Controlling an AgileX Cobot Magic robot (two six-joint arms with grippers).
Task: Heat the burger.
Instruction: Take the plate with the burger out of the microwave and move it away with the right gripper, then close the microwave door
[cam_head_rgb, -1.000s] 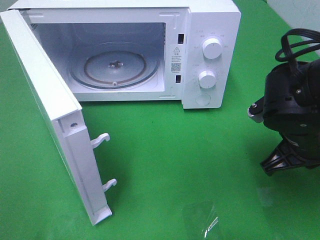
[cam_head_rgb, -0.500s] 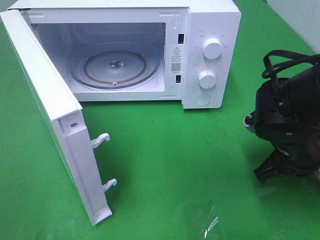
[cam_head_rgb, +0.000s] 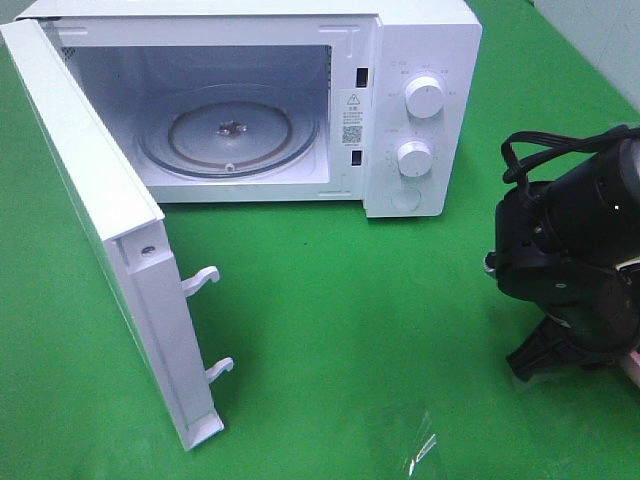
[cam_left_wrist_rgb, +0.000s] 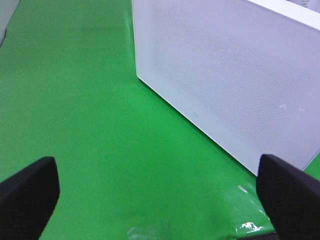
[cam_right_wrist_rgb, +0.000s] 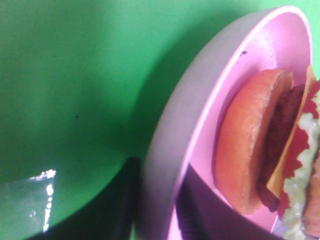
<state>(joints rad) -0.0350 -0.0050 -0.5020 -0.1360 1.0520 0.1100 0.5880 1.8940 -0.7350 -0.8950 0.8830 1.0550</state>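
Now the right arm sits lower and further in toward the middle of the desk (cam_head_rgb: 350, 300) than a second ago, when it stood higher at the far right edge of the high view. The right end effector (cam_right_wrist_rgb: 157, 200) has come down over the rim of the pink plate (cam_right_wrist_rgb: 170, 150): one dark finger lies outside the rim and the other inside it, so the jaws straddle the plate's edge. Whether they already pinch it I cannot tell, since they are partly spread and no firm contact shows. To my judgement this is the start of picking up the plate so that it can be carried to the oven.

The burger (cam_right_wrist_rgb: 260, 145) lies on that plate, just beyond the inner finger, with its brown bun, dark patty, yellow cheese and pale lettuce showing. In the high view the arm hides it, with only a sliver of pink at the frame edge.

The microwave (cam_head_rgb: 420, 100) stands well apart from the right end effector, its door (cam_head_rgb: 100, 220) swung wide. Inside, the glass turntable (cam_head_rgb: 230, 130) holds nothing, so the burger is not yet in.

The left end effector (cam_left_wrist_rgb: 160, 195) hangs with its fingers spread wide and nothing between them, just beside the outer face of the open door.
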